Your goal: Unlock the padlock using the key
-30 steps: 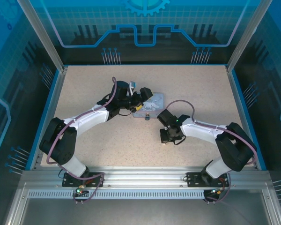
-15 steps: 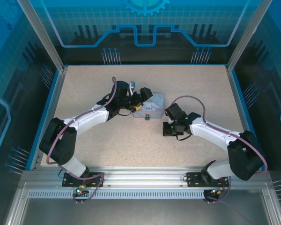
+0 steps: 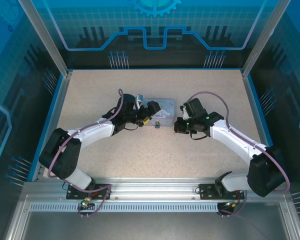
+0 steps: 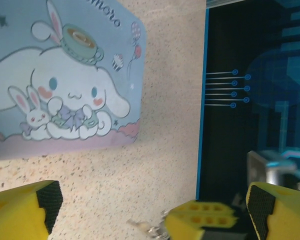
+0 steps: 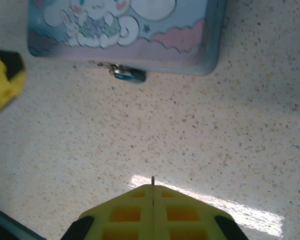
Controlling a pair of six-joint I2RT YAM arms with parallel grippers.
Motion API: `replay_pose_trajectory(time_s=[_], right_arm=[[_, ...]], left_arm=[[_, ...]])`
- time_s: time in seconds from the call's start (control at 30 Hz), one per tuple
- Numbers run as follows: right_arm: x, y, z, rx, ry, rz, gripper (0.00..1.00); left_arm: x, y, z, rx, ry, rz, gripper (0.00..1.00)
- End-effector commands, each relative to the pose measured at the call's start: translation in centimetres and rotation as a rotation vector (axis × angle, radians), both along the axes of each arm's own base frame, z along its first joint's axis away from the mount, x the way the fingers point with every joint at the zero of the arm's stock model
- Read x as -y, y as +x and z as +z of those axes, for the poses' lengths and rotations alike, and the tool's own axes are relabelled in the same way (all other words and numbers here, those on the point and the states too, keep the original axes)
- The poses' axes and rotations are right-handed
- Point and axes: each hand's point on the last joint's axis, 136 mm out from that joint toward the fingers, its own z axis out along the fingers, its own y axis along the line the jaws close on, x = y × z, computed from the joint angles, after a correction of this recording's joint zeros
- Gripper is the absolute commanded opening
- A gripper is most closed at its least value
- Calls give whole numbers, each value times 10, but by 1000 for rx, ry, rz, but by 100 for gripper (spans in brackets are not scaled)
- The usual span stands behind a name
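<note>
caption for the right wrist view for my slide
Right gripper, jaws shut on the key, faces the padlock at the cartoon tin's edge

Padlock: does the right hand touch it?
Apart. The right wrist view shows a broad strip of bare table between the right hand, shut on the key, and the padlock at the tin's edge.

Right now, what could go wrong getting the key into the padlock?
The key is a thin sliver poking from the shut right gripper; it could twist or slip on contact with the padlock. The left gripper stands open near the cartoon tin, gripping nothing, so tin and padlock may slide away.
</note>
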Motion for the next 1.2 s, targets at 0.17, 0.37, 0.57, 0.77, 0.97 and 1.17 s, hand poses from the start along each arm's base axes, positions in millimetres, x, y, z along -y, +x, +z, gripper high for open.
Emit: replay_pose_trajectory(time_s=[0.17,0.37,0.57,0.77,0.97,1.17], right_arm=[[-4,18,35,4,71,-15,0],[-10,26,51,21,115,2,0],[-17,29,62,25,177,21,0],[-19,31,67,21,244,27,0],[-17,32,75,57,347,52,0],[-6,33,86,109,462,94,0]], left_arm=[[25,-31,13,93,-41,-133,80],[39,-42,11,147,-16,-207,73],[52,-43,13,179,-61,-239,66],[64,-42,19,189,-159,-252,61],[61,-37,28,193,-218,-193,61],[52,-26,46,211,-244,-135,62]])
